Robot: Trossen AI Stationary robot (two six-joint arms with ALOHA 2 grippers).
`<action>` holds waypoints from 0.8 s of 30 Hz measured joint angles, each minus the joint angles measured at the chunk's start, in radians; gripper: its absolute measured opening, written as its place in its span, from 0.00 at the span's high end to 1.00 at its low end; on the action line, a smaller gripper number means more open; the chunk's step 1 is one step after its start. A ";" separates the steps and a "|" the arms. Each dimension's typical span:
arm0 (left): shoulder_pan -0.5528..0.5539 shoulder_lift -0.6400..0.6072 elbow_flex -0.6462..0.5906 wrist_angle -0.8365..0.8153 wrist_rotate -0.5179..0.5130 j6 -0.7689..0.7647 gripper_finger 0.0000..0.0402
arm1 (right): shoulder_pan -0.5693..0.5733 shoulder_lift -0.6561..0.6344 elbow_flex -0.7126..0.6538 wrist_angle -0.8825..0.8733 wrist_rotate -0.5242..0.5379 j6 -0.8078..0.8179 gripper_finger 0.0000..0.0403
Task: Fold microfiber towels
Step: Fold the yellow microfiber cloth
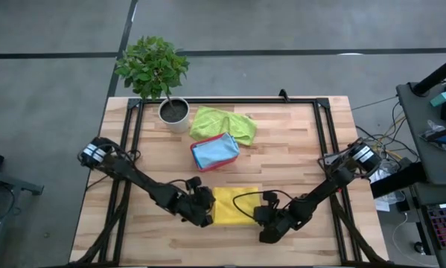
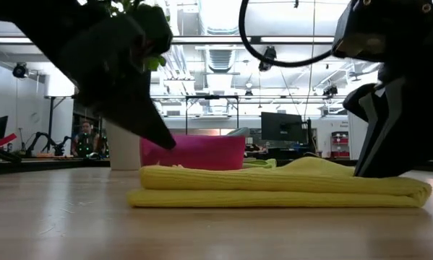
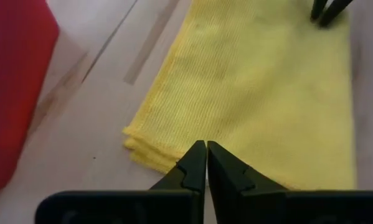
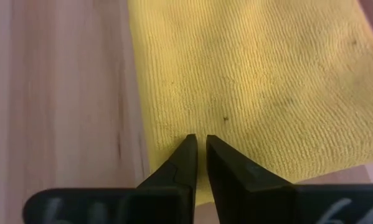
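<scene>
Yellow towel (image 1: 234, 205) folded flat, left pincer (image 1: 205, 212), right pincer (image 1: 264, 217) (both closed) flanking

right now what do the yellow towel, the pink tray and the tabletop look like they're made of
Yellow towel: soft knit cloth, likely microfiber, matte; fine ribbed rows and limp stacked folds show.
Pink tray: probably plastic; smooth, evenly coloured wall with a slight sheen.
Tabletop: wood, butcher-block style; joined pale strips with visible grain, low-gloss finish.
</scene>
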 joint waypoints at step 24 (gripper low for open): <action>0.007 -0.245 -0.243 0.794 0.600 1.117 1.00 | -0.008 -0.103 0.005 0.017 0.068 -0.120 0.93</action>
